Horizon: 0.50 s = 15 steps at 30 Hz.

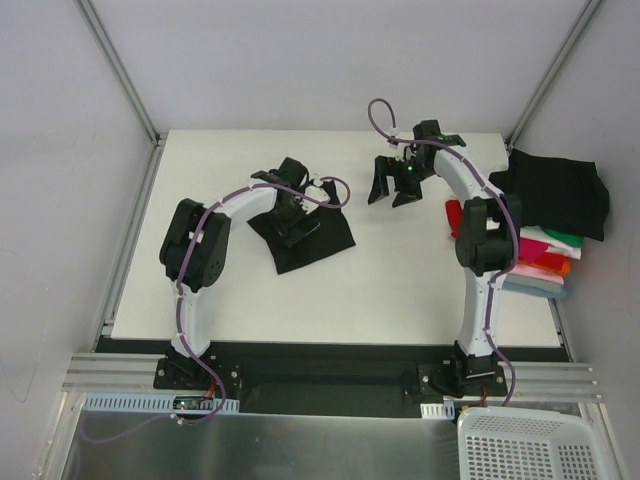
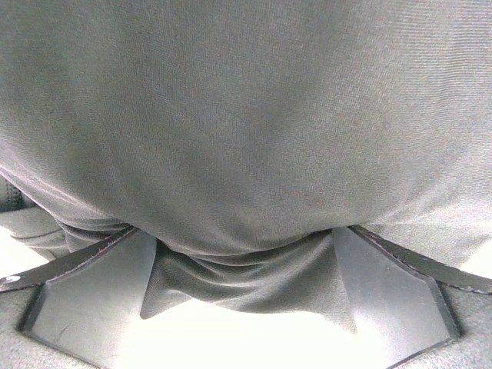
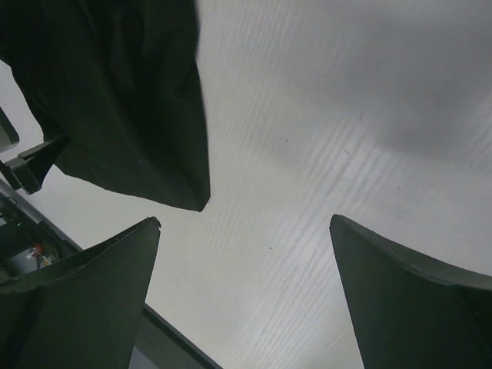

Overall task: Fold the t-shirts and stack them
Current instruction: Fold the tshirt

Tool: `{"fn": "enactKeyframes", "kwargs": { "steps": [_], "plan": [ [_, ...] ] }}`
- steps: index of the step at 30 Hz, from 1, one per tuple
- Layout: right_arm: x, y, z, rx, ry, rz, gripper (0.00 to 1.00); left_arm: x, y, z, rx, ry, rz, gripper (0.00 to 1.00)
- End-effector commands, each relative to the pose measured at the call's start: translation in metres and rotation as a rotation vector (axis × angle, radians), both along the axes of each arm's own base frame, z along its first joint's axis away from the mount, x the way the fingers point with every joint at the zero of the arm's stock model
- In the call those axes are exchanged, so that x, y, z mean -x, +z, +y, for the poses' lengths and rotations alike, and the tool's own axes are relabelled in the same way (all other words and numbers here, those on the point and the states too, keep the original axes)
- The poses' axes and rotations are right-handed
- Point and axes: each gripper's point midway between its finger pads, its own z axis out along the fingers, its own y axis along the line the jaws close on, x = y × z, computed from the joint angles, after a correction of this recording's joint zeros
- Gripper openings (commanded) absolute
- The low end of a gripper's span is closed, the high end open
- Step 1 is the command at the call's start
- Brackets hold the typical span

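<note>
A folded black t-shirt [image 1: 318, 243] lies on the white table [image 1: 380, 290], left of centre. My left gripper [image 1: 291, 213] is down on its far-left part. In the left wrist view the dark cloth [image 2: 246, 131] fills the frame and bunches between the wide-apart fingers of the left gripper [image 2: 238, 238], which is open. My right gripper [image 1: 393, 190] hangs open over bare table at the back; the right wrist view shows its gripper [image 3: 244, 221] with nothing between the fingers and the black shirt's corner [image 3: 123, 100] at upper left. Folded t-shirts [image 1: 545, 262] are stacked at the right edge, with a black one [image 1: 560, 190] on top.
A red cloth edge [image 1: 453, 216] shows just left of the right arm's elbow. A white slotted basket [image 1: 535, 448] sits off the table at the bottom right. Metal frame posts [image 1: 120, 70] rise at the table's back corners.
</note>
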Motion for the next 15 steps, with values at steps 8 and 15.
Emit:
{"fn": "enactKeyframes", "kwargs": {
  "steps": [8, 15],
  "plan": [
    [-0.007, 0.004, 0.040, -0.199, 0.042, 0.106, 0.97, 0.007, 0.010, -0.008, -0.018, -0.017, -0.008, 0.96],
    [0.000, -0.007, 0.049, -0.213, 0.056, 0.145, 0.98, 0.005, 0.006, -0.029, -0.018, -0.055, -0.013, 0.96]
  ]
}}
